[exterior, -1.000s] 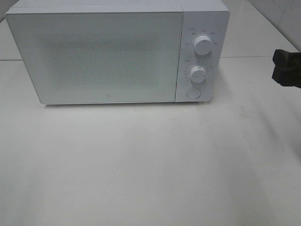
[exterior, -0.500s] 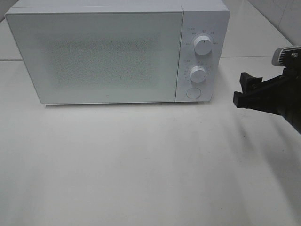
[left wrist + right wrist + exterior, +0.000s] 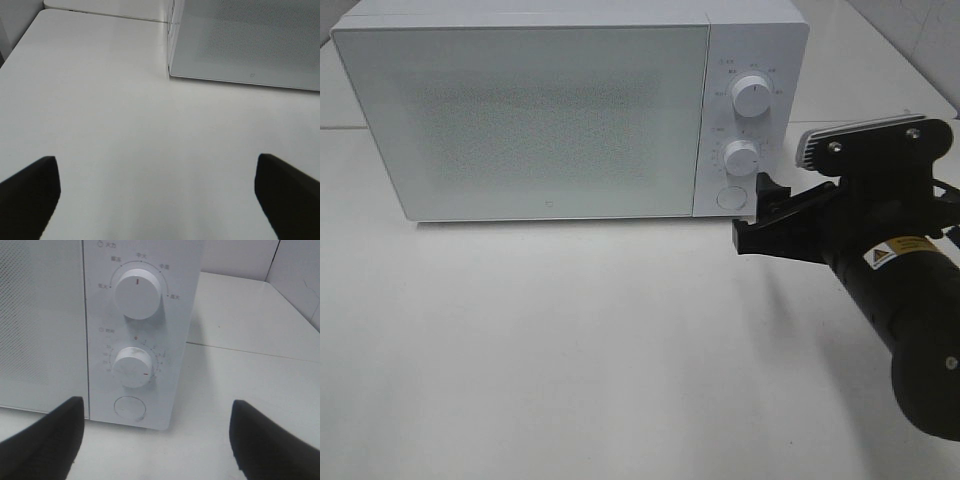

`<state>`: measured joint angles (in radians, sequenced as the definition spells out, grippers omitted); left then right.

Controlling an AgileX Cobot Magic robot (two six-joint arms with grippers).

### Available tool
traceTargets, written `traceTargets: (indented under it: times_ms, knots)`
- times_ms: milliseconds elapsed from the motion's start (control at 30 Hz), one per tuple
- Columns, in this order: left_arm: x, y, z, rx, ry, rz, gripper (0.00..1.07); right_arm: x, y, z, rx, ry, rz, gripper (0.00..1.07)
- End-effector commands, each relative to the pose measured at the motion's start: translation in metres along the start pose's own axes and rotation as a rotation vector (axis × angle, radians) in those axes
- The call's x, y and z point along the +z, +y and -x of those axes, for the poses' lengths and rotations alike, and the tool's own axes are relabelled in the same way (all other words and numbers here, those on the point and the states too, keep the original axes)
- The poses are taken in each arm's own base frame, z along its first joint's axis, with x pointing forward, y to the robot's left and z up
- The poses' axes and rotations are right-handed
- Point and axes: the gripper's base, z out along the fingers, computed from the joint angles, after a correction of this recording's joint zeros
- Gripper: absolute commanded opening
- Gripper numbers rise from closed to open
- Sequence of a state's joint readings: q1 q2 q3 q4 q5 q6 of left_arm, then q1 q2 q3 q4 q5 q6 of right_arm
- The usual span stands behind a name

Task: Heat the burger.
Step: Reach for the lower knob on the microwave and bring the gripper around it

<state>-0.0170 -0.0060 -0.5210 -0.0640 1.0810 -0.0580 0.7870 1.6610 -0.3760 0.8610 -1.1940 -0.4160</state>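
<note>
My right claw [image 3: 752, 215] hangs open and empty just in front of the white microwave [image 3: 550, 120], near the round button [image 3: 730, 197] below its two knobs. My left claw [image 3: 159, 200] is spread wide over the bare bench [image 3: 570, 350], holding nothing. The microwave door is shut. I cannot tell where the burger is.

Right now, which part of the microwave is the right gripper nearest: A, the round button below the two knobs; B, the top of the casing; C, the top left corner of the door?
A: in the high view the open right gripper hangs just beside the round button at the bottom of the control panel of the microwave, far from the door's left corner and the top.
</note>
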Motion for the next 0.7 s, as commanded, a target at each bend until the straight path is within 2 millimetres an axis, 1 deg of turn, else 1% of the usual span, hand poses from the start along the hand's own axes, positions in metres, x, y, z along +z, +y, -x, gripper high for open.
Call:
traceTargets:
  times_ms: [33, 67, 167, 567, 700]
  knots:
    - [-0.003, -0.001, -0.001, 0.0, -0.033, -0.01, 0.98, 0.002, 0.007, 0.004, -0.005, -0.02, -0.004, 0.76]
    - [-0.003, -0.001, -0.001, 0.0, -0.033, -0.01, 0.98, 0.003, 0.012, 0.004, 0.007, -0.019, -0.007, 0.76]
    - [-0.003, -0.001, -0.001, 0.0, -0.033, -0.01, 0.98, 0.005, 0.017, 0.003, 0.014, -0.01, -0.014, 0.76]
    - [-0.002, -0.001, -0.001, -0.001, -0.026, -0.009, 0.98, 0.006, 0.018, 0.002, 0.07, -0.014, -0.005, 0.76]
    - [-0.002, -0.001, -0.001, -0.001, -0.026, -0.009, 0.98, 0.011, 0.022, 0.007, 0.08, -0.042, -0.014, 0.76]
